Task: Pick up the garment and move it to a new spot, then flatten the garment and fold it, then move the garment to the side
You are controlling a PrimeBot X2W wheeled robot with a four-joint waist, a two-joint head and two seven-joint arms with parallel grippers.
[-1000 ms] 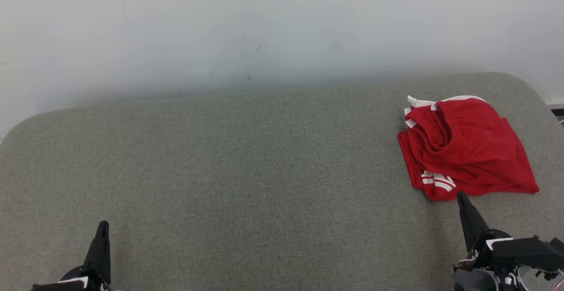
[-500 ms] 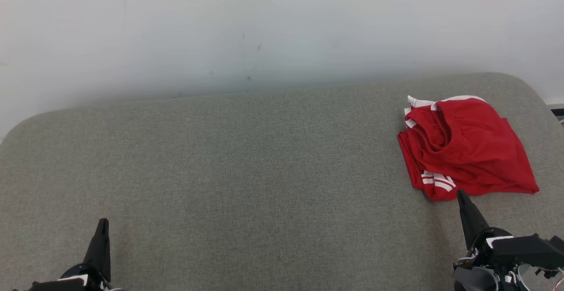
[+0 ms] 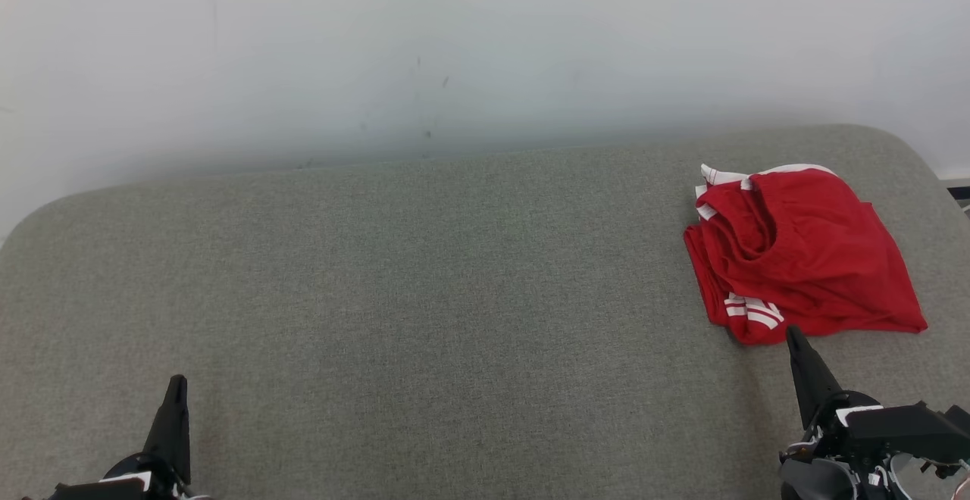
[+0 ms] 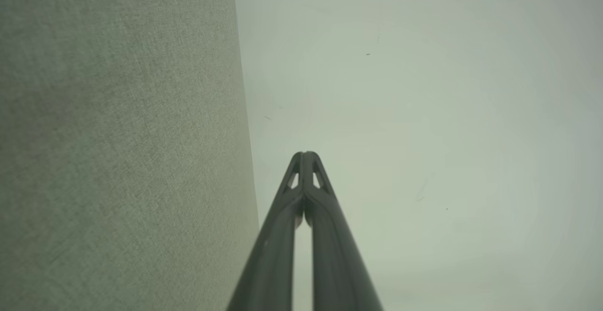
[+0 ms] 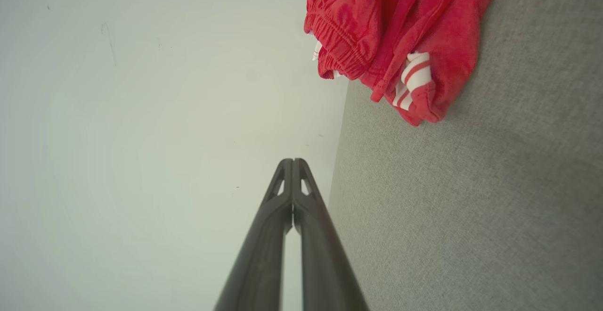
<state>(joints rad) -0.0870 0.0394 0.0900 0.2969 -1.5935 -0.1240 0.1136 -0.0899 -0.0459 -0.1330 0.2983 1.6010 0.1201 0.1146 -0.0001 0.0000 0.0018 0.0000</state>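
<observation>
Surface: the bench (image 3: 424,280), grey woven fabric with rounded far corners. Its near edge and right end are cut off by the head view's frame.

Behind it: the wall (image 3: 455,45), pale, with a few faint dark marks.

Task item: the garment (image 3: 803,250), red with white stripes, lies bundled in folds at the far right of the bench, close to its far edge. The right wrist view shows a gathered elastic band and cuts off the garment's upper part. Inner layers are hidden by the folds, and the type cannot be told.

At lower right, the right hand (image 3: 792,335) is clenched, fingers pressed together and holding nothing. Its tip is near the garment's striped corner but apart from it. The hand is clear above the bench.

At lower left, the left hand (image 3: 178,382) is clenched likewise, holding nothing, well apart from the garment. Its wrist is cut off at the bottom edge.
</observation>
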